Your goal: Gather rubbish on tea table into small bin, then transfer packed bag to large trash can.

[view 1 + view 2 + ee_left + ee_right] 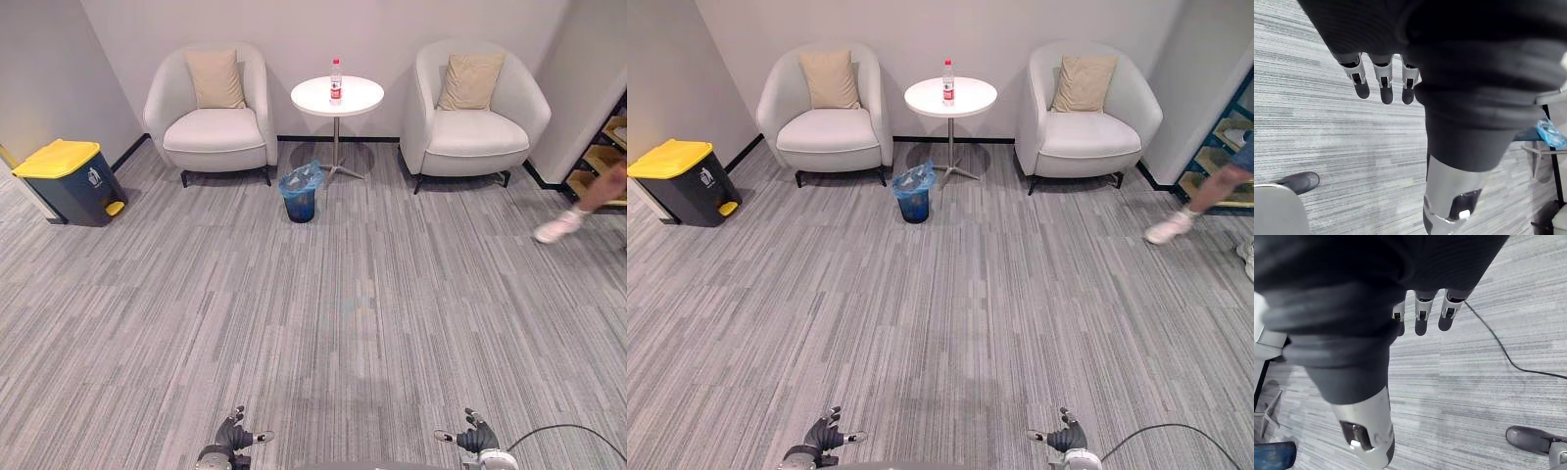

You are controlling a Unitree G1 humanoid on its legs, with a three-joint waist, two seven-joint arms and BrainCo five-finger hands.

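Observation:
Far across the room, a plastic bottle (pixel 336 80) with a red label stands on the round white tea table (pixel 358 100). A small blue bin (pixel 300 192) lined with a blue bag sits on the carpet in front of the table. The large dark trash can (pixel 71 181) with a yellow lid stands by the left wall. My left hand (pixel 233 436) and right hand (pixel 475 436) hang low at the near edge, far from all of these. Both are open, with straight fingers (pixel 1383 83) and fingers (pixel 1421 316) holding nothing.
Two pale armchairs (pixel 213 132) (pixel 474 137), each with a beige cushion, flank the table. A person's leg in a white shoe (pixel 560 227) crosses the carpet at the right, beside a wooden shelf (pixel 600 157). Grey striped carpet stretches between me and the table.

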